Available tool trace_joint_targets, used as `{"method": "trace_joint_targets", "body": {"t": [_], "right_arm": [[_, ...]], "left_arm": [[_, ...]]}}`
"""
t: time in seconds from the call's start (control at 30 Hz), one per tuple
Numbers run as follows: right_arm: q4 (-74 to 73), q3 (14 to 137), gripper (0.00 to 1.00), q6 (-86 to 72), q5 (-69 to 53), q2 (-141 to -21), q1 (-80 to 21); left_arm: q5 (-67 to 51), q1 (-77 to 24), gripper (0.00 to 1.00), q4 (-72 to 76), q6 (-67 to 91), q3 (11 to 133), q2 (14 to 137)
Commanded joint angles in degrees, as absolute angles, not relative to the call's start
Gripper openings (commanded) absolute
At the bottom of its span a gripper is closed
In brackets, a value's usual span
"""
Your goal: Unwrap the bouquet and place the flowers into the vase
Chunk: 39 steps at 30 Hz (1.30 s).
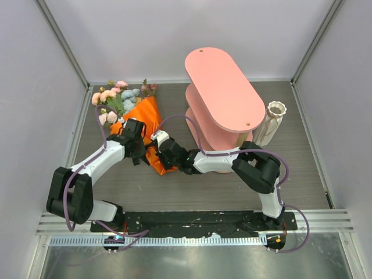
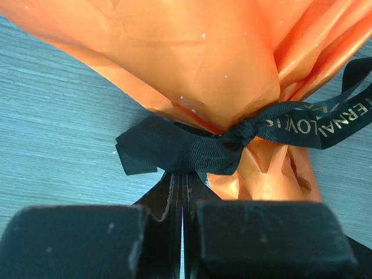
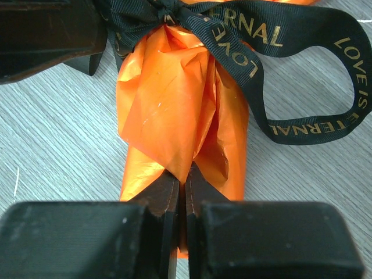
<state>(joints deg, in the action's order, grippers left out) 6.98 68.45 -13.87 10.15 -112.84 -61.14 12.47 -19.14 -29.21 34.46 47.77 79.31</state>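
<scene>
On table (image 1: 302, 174), bouquet (image 1: 145, 125) points blooms (image 1: 116, 96) far-left; left gripper (image 2: 183, 183) pinches ribbon (image 2: 174, 152), right gripper (image 3: 181, 181) paper (image 3: 168, 116).

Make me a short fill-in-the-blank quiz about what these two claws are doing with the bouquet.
1. The left claw is shut on the black ______.
2. The right claw pinches the ______ wrapping paper.
3. The cream vase stands just right of the pink ______.

Missing words: ribbon; orange; shelf.
</scene>
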Motion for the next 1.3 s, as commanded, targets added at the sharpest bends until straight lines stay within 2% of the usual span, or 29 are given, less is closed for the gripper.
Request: {"method": "trace_joint_targets", "body": {"t": [0.0, 0.13, 0.17, 0.2, 0.3, 0.37, 0.43, 0.47, 0.57, 0.6, 0.67, 0.8, 0.9, 1.0, 1.1, 1.27], "right_arm": [[5.6, 68.7, 0.01, -12.2, 11.3, -110.0, -60.6], [3.2, 69.3, 0.01, -8.9, 13.8, -109.6, -60.4], [2.7, 69.5, 0.01, -7.9, 14.6, -109.6, -60.4], [1.6, 69.9, 0.01, -7.6, 15.2, -109.6, -60.4], [-1.5, 72.0, 0.06, -8.2, 18.7, -109.8, -60.4], [-6.5, 75.3, 0.19, -9.0, 22.0, -109.9, -60.6], [-8.7, 77.0, 0.37, -8.5, 22.8, -108.9, -61.2], [-8.5, 77.3, 0.41, -8.2, 23.2, -108.3, -62.4], [-8.0, 78.6, 0.51, -8.6, 20.1, -106.9, -64.0], [-7.2, 78.9, 0.52, -9.8, 19.3, -106.9, -64.4], [-5.7, 79.8, 0.54, -10.6, 16.1, -107.4, -65.2], [-3.3, 84.1, 0.60, -10.3, 14.9, -111.1, -67.1], [-2.5, 86.9, 0.59, -11.1, 14.8, -114.5, -67.4], [-1.0, 86.8, 0.47, -12.5, 17.8, -115.1, -68.0], [3.9, 85.2, 0.30, -12.9, 14.2, -114.4, -68.1], [3.3, 88.9, 0.24, -15.7, 12.1, -120.0, -68.1]], "left_arm": [[10.6, -19.4, 0.00, -32.2, 36.0, 49.6, 74.3], [9.9, -19.3, 0.01, -36.1, 37.4, 49.7, 69.0], [10.3, -19.2, 0.08, -37.4, 37.7, 49.9, 68.3], [10.4, -18.4, 0.28, -38.0, 38.1, 49.9, 67.2], [8.4, -15.0, 0.43, -38.3, 37.9, 49.7, 66.8], [4.0, -12.8, 0.44, -37.4, 37.6, 48.8, 67.5], [0.2, -8.7, 0.44, -36.0, 37.8, 47.8, 68.6], [-4.1, -7.7, 0.44, -34.7, 38.1, 47.0, 69.0], [-6.4, -5.5, 0.42, -33.3, 38.2, 46.6, 70.7], [-6.3, -5.4, 0.36, -33.2, 38.0, 46.7, 71.0], [-6.8, -5.2, 0.31, -32.7, 37.9, 46.8, 72.3], [-6.9, -3.3, 0.28, -33.2, 39.3, 46.8, 74.2], [-6.7, -1.2, 0.26, -32.1, 40.6, 45.2, 73.4], [-7.1, -0.3, 0.23, -31.1, 41.2, 43.7, 73.5], [-8.0, 2.5, 0.17, -30.2, 41.5, 42.9, 75.2], [-10.7, 3.7, 0.18, -27.8, 42.2, 42.3, 77.4]]}}
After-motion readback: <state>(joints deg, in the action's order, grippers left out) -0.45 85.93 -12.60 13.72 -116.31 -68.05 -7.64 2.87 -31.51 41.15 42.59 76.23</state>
